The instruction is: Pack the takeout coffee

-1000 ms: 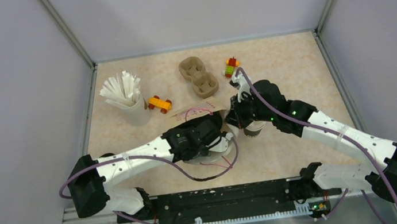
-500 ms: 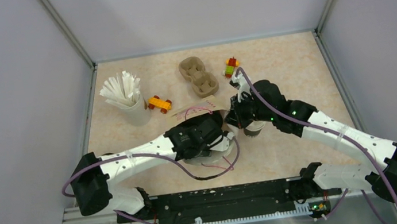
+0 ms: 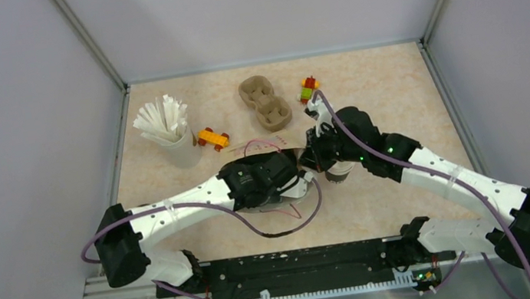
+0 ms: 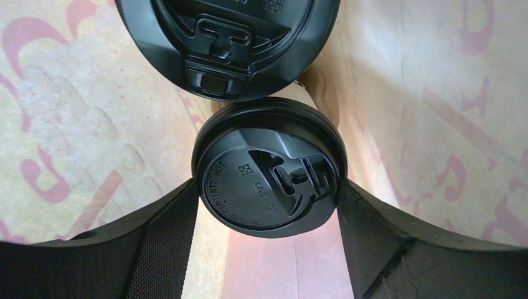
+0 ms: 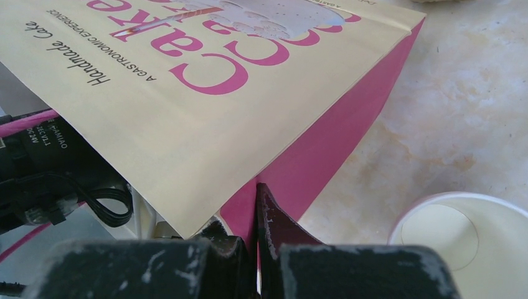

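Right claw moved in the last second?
No. In the top view the right claw stays put relative to the pulp tray, shut on the bag edge.

Pulp tray (image 3: 265, 104) at back; stick cup (image 3: 175, 138) left (orange toy (image 3: 212, 138) beside); brick toy (image 3: 308, 88), perhaps figure, right.

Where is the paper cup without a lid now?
In the right wrist view, the lidless cup stands on the table at lower right, beside the pink side of the bag pinched by the right gripper.
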Tool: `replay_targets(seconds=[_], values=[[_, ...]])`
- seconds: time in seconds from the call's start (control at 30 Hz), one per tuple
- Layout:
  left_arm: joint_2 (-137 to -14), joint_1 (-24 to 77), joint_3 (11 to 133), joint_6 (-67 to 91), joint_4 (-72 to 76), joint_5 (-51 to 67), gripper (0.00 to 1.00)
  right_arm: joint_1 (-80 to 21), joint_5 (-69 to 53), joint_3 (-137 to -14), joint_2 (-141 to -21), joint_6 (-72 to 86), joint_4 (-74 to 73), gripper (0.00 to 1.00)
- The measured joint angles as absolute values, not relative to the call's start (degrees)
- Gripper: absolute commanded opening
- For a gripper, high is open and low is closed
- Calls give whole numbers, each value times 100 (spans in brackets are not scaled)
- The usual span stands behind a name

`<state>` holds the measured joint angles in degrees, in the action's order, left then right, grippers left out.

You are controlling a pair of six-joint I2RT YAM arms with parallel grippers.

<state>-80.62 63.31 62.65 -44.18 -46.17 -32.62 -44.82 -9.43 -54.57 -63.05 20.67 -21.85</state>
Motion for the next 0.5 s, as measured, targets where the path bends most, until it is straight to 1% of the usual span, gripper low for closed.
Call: replay_targets(seconds=[0.1, 0.23, 0.3, 0.5], values=[[-8077, 6333, 6340, -4397, -4692, -3260, 77, -4482, -963, -5463, -6324, 2064, -2182, 0], [-8084, 6357, 6368, -4344, -4764, -3258, 84, -4482, -965, -5507, -6351, 2064, -2171, 0], [-8084, 6370, 6368, -4318, -4805, -3262, 85, -4482, -961, -5522, -6357, 2064, -2169, 0], [-8084, 6386, 6364, -4272, -4825, -3264, 98, -4482, -965, -5522, -6366, 2064, -2169, 0]])
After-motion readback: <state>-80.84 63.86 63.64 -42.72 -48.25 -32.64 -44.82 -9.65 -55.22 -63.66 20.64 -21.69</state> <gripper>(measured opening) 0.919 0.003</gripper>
